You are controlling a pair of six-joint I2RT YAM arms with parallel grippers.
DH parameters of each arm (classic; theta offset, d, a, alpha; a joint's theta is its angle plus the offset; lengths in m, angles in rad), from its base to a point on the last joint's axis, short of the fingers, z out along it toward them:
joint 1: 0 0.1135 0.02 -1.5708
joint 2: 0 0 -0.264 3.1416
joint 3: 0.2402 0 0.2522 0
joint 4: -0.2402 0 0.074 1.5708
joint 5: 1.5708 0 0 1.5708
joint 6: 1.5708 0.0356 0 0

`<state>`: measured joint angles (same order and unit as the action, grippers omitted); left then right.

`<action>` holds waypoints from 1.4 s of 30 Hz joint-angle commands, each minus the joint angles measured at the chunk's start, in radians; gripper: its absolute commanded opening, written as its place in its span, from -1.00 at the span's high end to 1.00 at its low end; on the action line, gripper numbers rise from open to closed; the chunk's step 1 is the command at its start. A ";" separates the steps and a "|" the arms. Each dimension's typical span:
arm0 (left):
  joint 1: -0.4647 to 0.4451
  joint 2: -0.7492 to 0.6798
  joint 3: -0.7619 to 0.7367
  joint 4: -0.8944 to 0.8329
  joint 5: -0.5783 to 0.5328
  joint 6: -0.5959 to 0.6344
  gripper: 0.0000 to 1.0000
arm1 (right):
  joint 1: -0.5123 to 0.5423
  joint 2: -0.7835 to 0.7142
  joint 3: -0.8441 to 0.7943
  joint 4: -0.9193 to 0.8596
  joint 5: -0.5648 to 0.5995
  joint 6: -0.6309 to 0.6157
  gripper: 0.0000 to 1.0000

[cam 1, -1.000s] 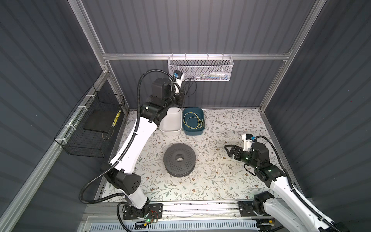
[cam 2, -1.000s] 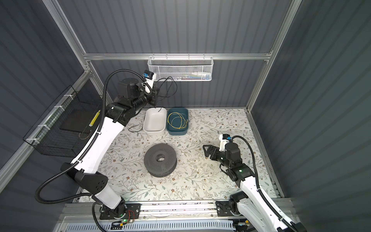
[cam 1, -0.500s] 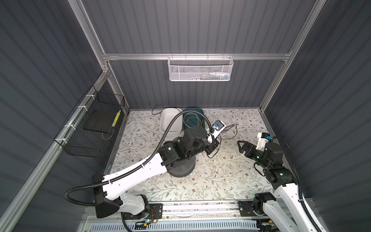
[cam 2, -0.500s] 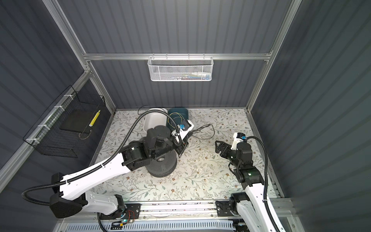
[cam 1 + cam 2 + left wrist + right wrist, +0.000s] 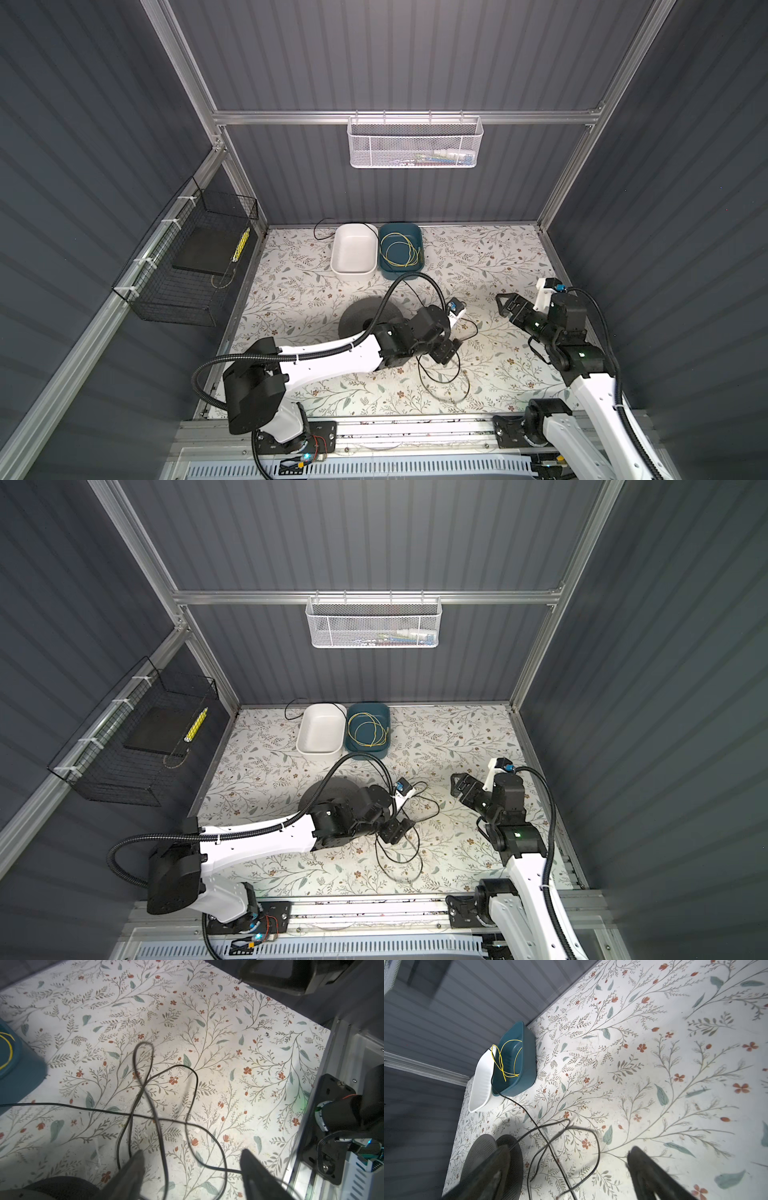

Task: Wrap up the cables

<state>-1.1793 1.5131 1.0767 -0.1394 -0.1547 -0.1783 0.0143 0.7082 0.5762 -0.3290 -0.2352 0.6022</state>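
Observation:
The cables are one thin black cord [image 5: 420, 372] lying in loose, crossing loops on the floral table to the right of the black disc; it also shows in the other top view [image 5: 377, 848]. A strand of it trails back toward the bins. My left gripper [image 5: 446, 353] hangs low over the loops. In the left wrist view this gripper [image 5: 192, 1153] stands open, with strands of the cord [image 5: 62, 1104] running between its fingers, touched by neither. My right gripper [image 5: 505, 305] is open at the right, apart from the cord [image 5: 556, 1165], with nothing in it [image 5: 569, 1148].
A black round disc [image 5: 361, 316] sits mid-table, partly under the left arm. At the back stand a white bin [image 5: 353, 253] and a teal bin [image 5: 401, 268] holding a yellow wire coil. A black wire basket [image 5: 195, 266] hangs on the left wall and a white mesh basket [image 5: 415, 143] on the back wall.
The left arm swung from high at the back bins down to the table's middle, dragging the cord along. Its jaws went from shut to open and the loops dropped. The right arm moved slightly to the right.

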 commanded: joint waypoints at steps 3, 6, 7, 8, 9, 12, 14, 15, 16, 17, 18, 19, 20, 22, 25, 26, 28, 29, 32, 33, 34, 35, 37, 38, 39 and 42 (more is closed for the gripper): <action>0.132 -0.163 0.037 -0.060 -0.062 0.049 -0.99 | 0.002 0.026 -0.008 0.030 -0.048 0.008 -0.78; 0.360 -0.139 0.079 -0.119 0.016 -0.070 -0.93 | 0.012 0.045 -0.014 0.062 -0.065 0.018 -0.75; 0.433 -0.109 0.106 -0.141 0.045 -0.101 -0.92 | 0.018 0.054 -0.014 0.073 -0.067 0.017 -0.74; 0.500 -0.064 0.144 -0.174 0.073 -0.138 -0.89 | 0.026 0.063 -0.014 0.080 -0.064 0.017 -0.74; 0.555 -0.020 0.183 -0.206 0.109 -0.166 -0.86 | 0.032 0.071 -0.015 0.088 -0.064 0.016 -0.74; 0.670 0.155 0.309 -0.265 0.205 -0.224 -0.70 | 0.044 0.097 -0.014 0.115 -0.071 0.018 -0.73; 0.707 0.261 0.399 -0.272 0.232 -0.247 -0.63 | 0.047 0.109 -0.017 0.131 -0.072 0.017 -0.73; 0.719 0.303 0.429 -0.279 0.233 -0.262 -0.60 | 0.048 0.113 -0.019 0.140 -0.072 0.018 -0.73; 0.726 0.349 0.459 -0.273 0.252 -0.261 -0.59 | 0.049 0.118 -0.023 0.151 -0.072 0.018 -0.73; 0.731 0.394 0.494 -0.276 0.251 -0.259 -0.54 | 0.049 0.125 -0.028 0.160 -0.074 0.020 -0.73; 0.731 0.426 0.524 -0.290 0.245 -0.256 -0.49 | 0.049 0.131 -0.032 0.166 -0.072 0.020 -0.73; 0.732 0.456 0.551 -0.295 0.247 -0.251 -0.46 | 0.050 0.139 -0.036 0.173 -0.073 0.020 -0.73; 0.733 0.482 0.573 -0.300 0.243 -0.251 -0.45 | 0.049 0.145 -0.042 0.181 -0.074 0.020 -0.73; 0.733 0.515 0.593 -0.301 0.238 -0.259 -0.40 | 0.050 0.156 -0.053 0.194 -0.073 0.022 -0.73; 0.733 0.545 0.595 -0.270 0.251 -0.266 -0.32 | 0.050 0.170 -0.066 0.216 -0.072 0.025 -0.73; 0.733 0.557 0.599 -0.268 0.247 -0.266 -0.26 | 0.050 0.176 -0.069 0.222 -0.072 0.024 -0.73; 0.733 0.574 0.605 -0.258 0.244 -0.265 -0.13 | 0.049 0.187 -0.072 0.233 -0.074 0.026 -0.73; 0.733 0.579 0.607 -0.256 0.244 -0.261 -0.04 | 0.049 0.193 -0.072 0.237 -0.078 0.024 -0.72; 0.733 0.591 0.611 -0.244 0.244 -0.259 0.20 | 0.049 0.201 -0.078 0.248 -0.084 0.027 -0.72; 0.733 0.593 0.613 -0.243 0.242 -0.255 0.27 | 0.050 0.203 -0.079 0.249 -0.084 0.027 -0.72; 0.733 0.597 0.616 -0.241 0.241 -0.253 0.30 | 0.050 0.204 -0.081 0.251 -0.084 0.028 -0.72; 0.733 0.601 0.619 -0.242 0.239 -0.249 0.30 | 0.049 0.205 -0.084 0.252 -0.083 0.028 -0.72; 0.734 0.612 0.627 -0.244 0.237 -0.243 0.30 | 0.049 0.203 -0.085 0.253 -0.084 0.027 -0.72; 0.736 0.618 0.633 -0.248 0.236 -0.242 0.30 | 0.049 0.200 -0.085 0.251 -0.084 0.027 -0.72; 0.736 0.624 0.639 -0.250 0.242 -0.240 0.29 | 0.050 0.197 -0.088 0.252 -0.081 0.028 -0.72; 0.738 0.639 0.649 -0.249 0.244 -0.235 0.30 | 0.049 0.184 -0.091 0.249 -0.075 0.028 -0.72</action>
<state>-0.4442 2.1288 1.6886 -0.3782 0.0784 -0.4328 0.0597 0.9100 0.4950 -0.0925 -0.3077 0.6281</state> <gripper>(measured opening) 0.351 0.861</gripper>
